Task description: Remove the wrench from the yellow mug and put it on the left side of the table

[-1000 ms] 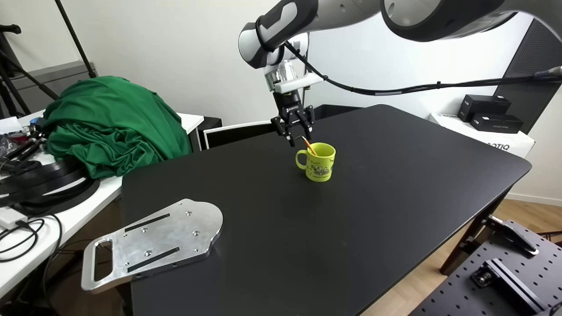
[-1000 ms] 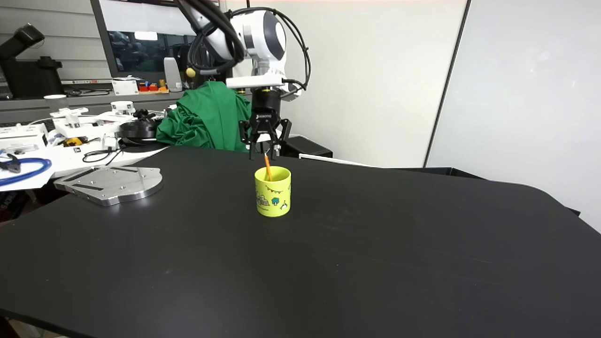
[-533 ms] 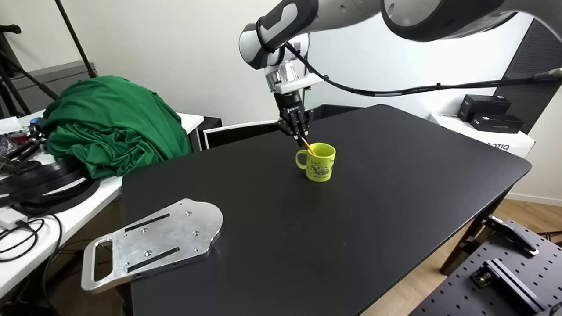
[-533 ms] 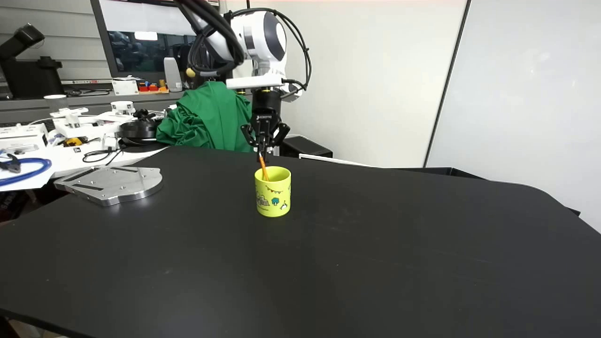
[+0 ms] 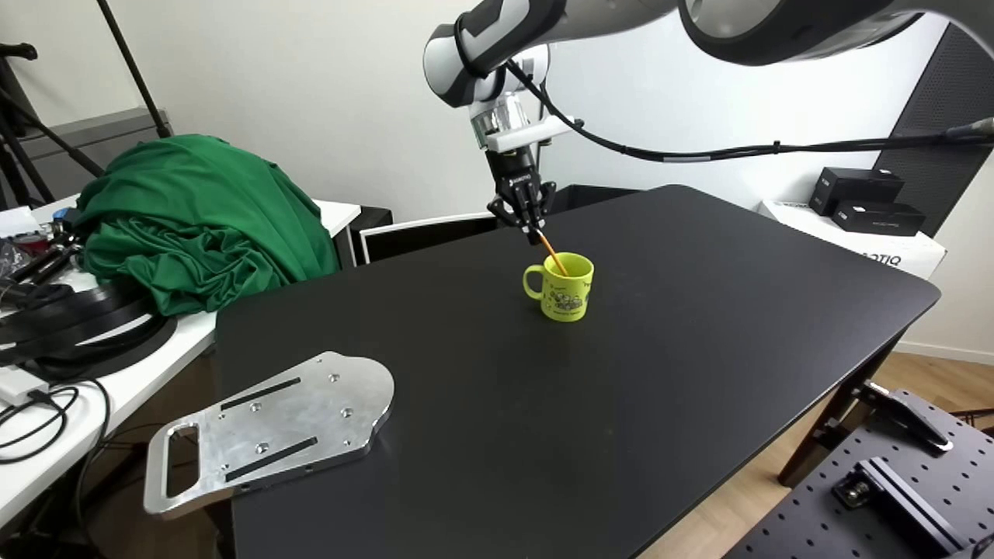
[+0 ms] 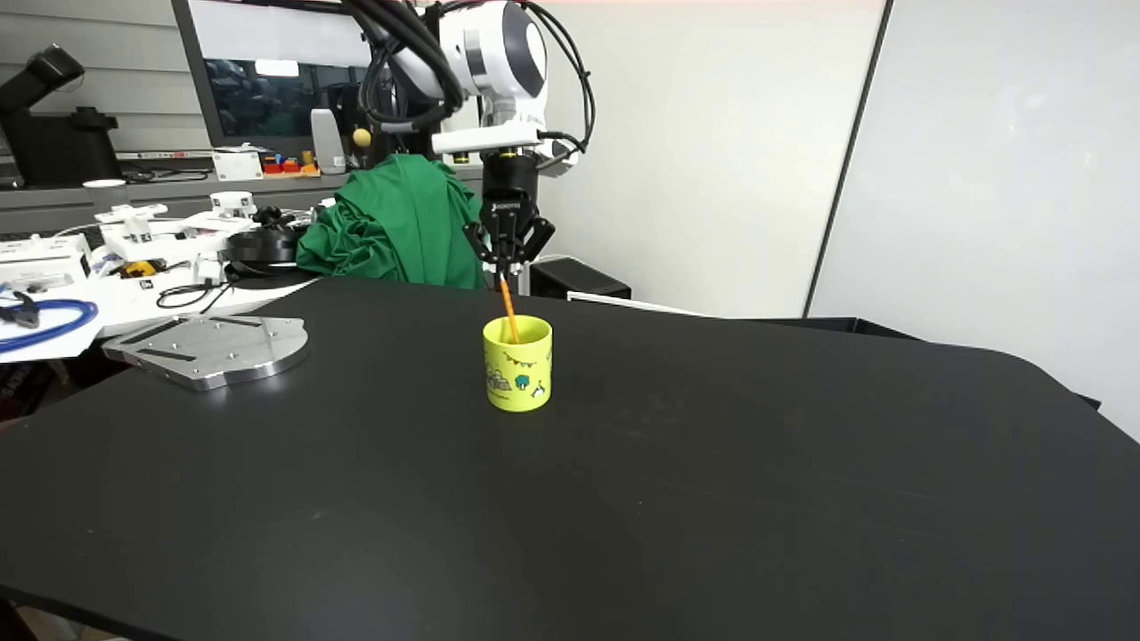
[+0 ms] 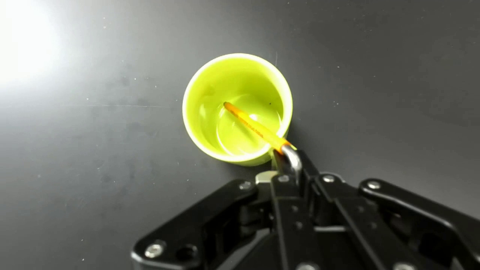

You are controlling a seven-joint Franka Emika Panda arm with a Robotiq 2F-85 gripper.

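Observation:
The wrench, a thin orange stick (image 7: 257,128) with a bent metal top, leans out of the yellow mug (image 7: 240,71). My gripper (image 7: 294,162) is shut on its upper end, just past the mug's rim in the wrist view. In both exterior views the gripper (image 5: 536,235) hangs above the mug (image 5: 565,293), and the tilted wrench (image 6: 508,307) runs from the fingertips down inside the rim. Its lower end is hidden there, but the wrist view shows it within the mug. The mug stands upright on the black table (image 5: 668,388), its handle toward the grey plate's side.
A flat grey metal plate (image 5: 287,423) overhangs a corner of the table. Past that edge lies a cluttered white desk with a green cloth (image 5: 202,221). On the opposite side, black boxes (image 5: 858,202) sit on a white carton beyond the table's edge.
The jaws have closed on the wrench, shifting its top sideways. Since then the gripper has risen a little, and more of the orange stick shows above the rim. The mug stays put.

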